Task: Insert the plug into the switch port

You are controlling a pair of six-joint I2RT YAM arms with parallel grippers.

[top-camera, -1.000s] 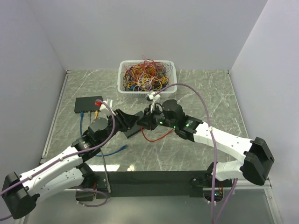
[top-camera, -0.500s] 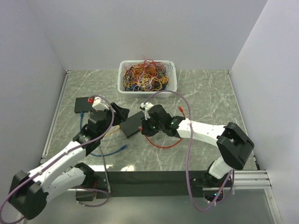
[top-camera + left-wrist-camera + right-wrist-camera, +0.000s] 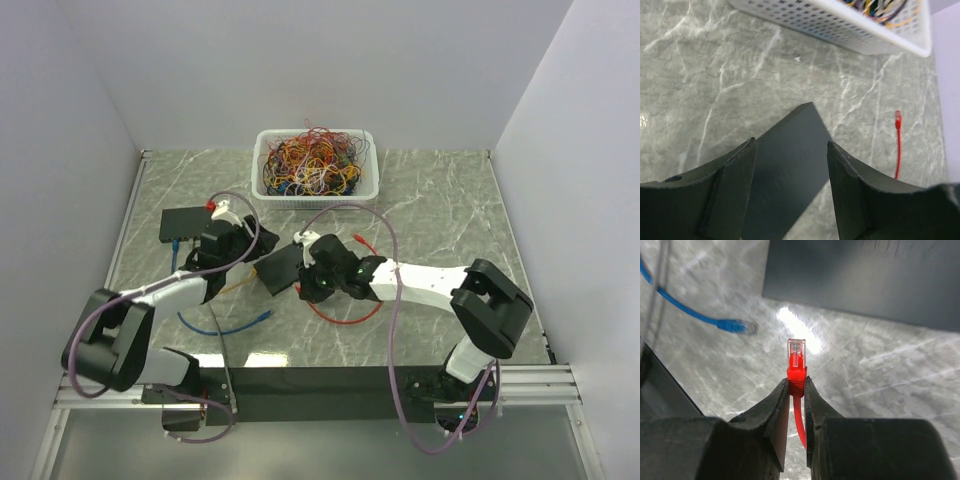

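The left arm (image 3: 150, 295) lies folded low along the left side of the marble surface (image 3: 440, 200), its forearm pointing up and right past a black box (image 3: 183, 224) that already has cables plugged into it. A loose blue cable (image 3: 225, 328) lies below the forearm. The left end effector (image 3: 790, 150) hangs with its jaws spread and nothing between them, just above the left end of the black switch (image 3: 280, 268), which lies slantwise in the middle of the surface. The switch's ports cannot be made out. To the right of the switch, the right end effector (image 3: 796, 385) is pinched closed on the red plug (image 3: 796, 351), gripping its boot. The clear tip points forward, close to the switch's long edge but still apart from it. The red cable (image 3: 345, 318) loops beneath it. The right arm (image 3: 430, 283) reaches left from a raised elbow. A second ago the left arm stretched out from the near left corner, with its end effector at the switch. It has since drawn back and folded. The right arm's elbow has swung inward, and its end effector has dropped from high above the switch to the switch's near right end.
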